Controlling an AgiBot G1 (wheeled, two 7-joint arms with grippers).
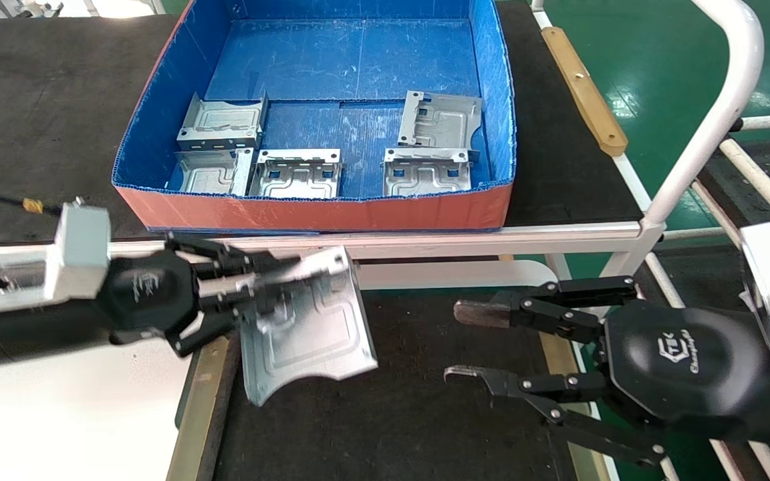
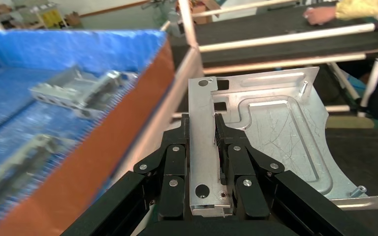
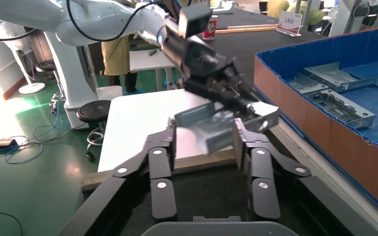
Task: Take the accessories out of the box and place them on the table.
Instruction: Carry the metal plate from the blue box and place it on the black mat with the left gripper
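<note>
My left gripper (image 1: 270, 280) is shut on the bent edge of one silver-grey plate (image 1: 308, 324) and holds it tilted above the left part of the black mat (image 1: 418, 407), just in front of the box. The left wrist view shows the jaws closed on the plate's edge strip (image 2: 202, 147). The box (image 1: 318, 210), blue inside and orange-red outside, stands on the bench and holds several more plates (image 1: 298, 174). My right gripper (image 1: 466, 342) is open and empty over the right part of the mat. The right wrist view also shows the held plate (image 3: 216, 123).
The box rests on a black-topped bench (image 1: 44, 113) with a white front edge. A white tube frame (image 1: 716, 113) rises at the right. The table's white top (image 1: 57, 414) lies at the left, with a tan strip (image 1: 201, 394) beside the mat.
</note>
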